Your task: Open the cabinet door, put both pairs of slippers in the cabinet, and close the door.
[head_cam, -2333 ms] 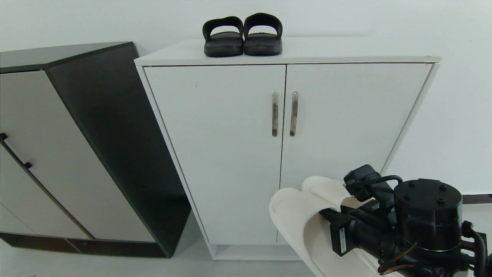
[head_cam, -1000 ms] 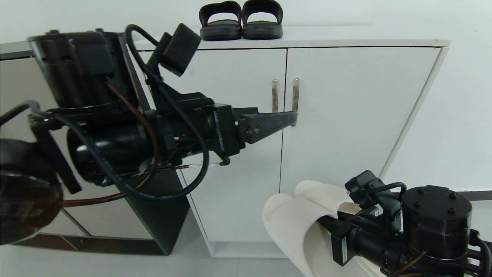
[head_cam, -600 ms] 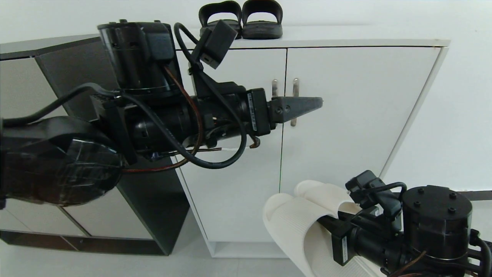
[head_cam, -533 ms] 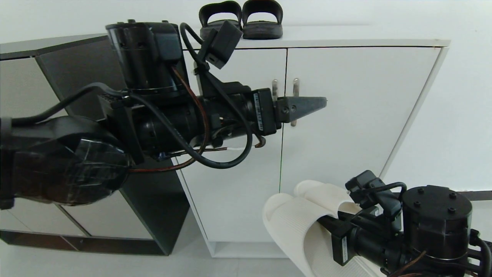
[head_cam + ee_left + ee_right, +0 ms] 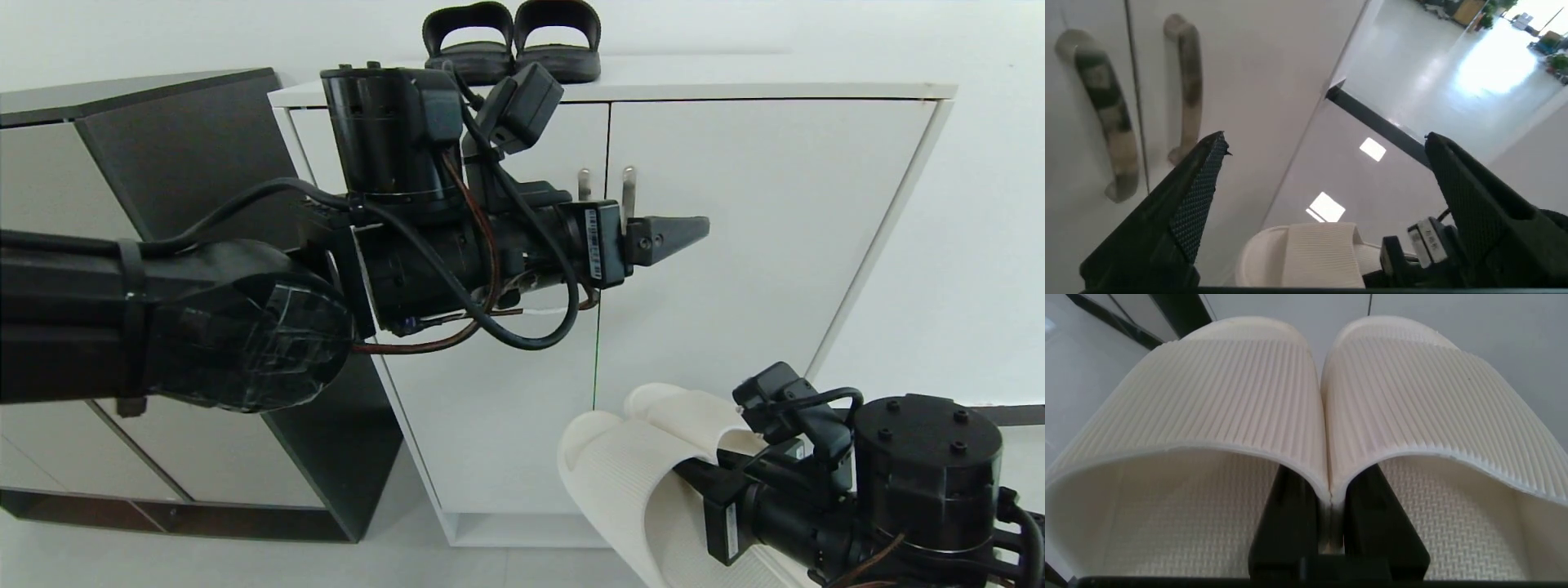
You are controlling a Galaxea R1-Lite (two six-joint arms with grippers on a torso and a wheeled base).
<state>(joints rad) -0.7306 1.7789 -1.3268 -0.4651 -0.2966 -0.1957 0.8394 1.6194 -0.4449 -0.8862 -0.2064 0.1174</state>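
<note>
Against the shut white cabinet (image 5: 735, 245), the upright right-door handle (image 5: 627, 188) stands just left of the spread left gripper (image 5: 694, 227), outside its gap (right gripper (image 5: 1327, 518) pinches the cream slippers (image 5: 629, 465)).

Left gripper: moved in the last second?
Yes. The left gripper has shifted right: its tips, earlier at the right door handle, now lie past it.
</note>
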